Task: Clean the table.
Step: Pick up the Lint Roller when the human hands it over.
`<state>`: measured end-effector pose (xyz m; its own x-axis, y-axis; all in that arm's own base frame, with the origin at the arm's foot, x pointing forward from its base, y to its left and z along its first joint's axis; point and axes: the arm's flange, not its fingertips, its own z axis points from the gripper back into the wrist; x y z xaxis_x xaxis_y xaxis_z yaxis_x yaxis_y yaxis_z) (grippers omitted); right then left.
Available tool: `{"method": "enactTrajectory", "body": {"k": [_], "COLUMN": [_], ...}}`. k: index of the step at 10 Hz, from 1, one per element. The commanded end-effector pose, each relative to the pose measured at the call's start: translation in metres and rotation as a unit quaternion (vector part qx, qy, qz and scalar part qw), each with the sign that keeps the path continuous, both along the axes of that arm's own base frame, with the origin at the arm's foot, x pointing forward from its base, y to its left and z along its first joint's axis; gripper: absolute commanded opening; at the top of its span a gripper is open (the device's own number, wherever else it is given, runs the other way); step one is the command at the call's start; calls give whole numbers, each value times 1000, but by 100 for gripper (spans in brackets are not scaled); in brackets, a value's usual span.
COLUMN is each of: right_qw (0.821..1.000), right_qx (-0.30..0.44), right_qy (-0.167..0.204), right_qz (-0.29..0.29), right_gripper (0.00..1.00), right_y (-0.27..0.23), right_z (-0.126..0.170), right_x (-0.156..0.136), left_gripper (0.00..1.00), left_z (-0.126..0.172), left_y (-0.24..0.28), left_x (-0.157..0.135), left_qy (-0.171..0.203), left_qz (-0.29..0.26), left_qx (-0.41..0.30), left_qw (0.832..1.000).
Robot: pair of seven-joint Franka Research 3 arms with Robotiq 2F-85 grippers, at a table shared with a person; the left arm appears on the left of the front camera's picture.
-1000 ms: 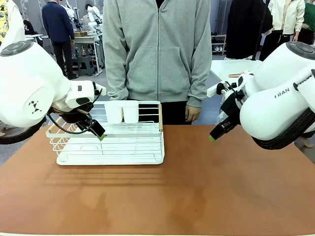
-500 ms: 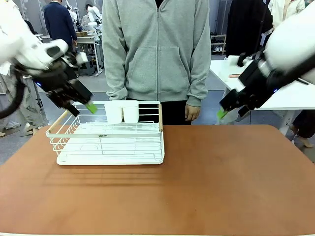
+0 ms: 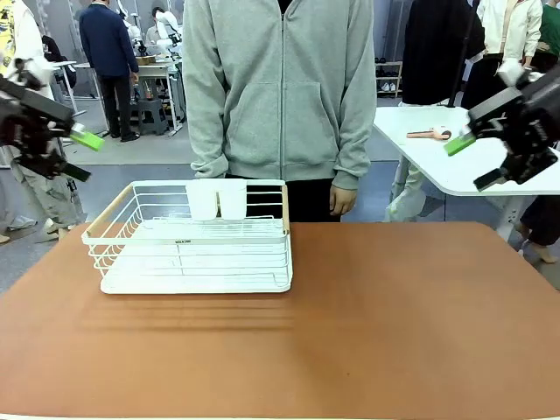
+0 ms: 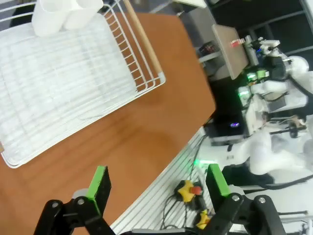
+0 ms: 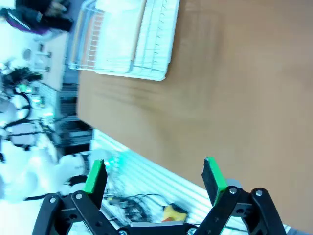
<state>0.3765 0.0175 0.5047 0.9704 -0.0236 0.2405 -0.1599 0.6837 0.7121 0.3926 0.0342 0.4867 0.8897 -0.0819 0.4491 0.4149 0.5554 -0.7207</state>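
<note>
The table (image 3: 394, 324) lies well below both of your tools; on it is a white wire rack (image 3: 197, 254), standing beneath your left gripper (image 4: 156, 172) and off toward the other arm; two white cups (image 3: 219, 199) stand at the rack's far edge. Your left gripper hangs high, jaws spread wide and empty; your right gripper (image 5: 154, 164) is likewise raised, agape, holding nothing, the rack well across from it. I judge the table is already cleared and the rack stays where it is, though fine dirt on the top may be too small to tell; leave the rack alone; keep raising both arms and drawing them back out of view; mind the person's hand (image 3: 344, 203) beyond the rack.
</note>
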Motion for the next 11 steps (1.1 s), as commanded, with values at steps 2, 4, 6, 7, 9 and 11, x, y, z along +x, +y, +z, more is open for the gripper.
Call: {"method": "enactTrajectory", "body": {"k": [2,4,6,7,9,11], "right_qw": [989,980,969,966,958,953], "right_qx": [139,185,229,237,256,260], "right_qy": [34,50,58,59,64,70], "right_qz": [-20,-46,-68,-79,-110,-138], "right_gripper": [100,100,100,100,100,100], "right_y": [-72,-127,-175,-197,-234,-259], "right_z": [-11,-21,-33,-37,-45,-51], "right_x": [2,-4,-11,-16,-21,-26], "left_gripper": [100,100,100,100,100,100], "left_z": [-2,-1,-14,-18,-22,-34], "left_y": [59,108,148,164,195,202], "left_x": [-16,-33,-49,-55,-65,-62], "left_qy": [-16,-10,-5,-4,-1,15], "left_qz": [36,83,134,146,153,163], "left_qx": [-71,-100,-123,-133,-145,-152], "left_qw": [997,992,983,980,978,975]}}
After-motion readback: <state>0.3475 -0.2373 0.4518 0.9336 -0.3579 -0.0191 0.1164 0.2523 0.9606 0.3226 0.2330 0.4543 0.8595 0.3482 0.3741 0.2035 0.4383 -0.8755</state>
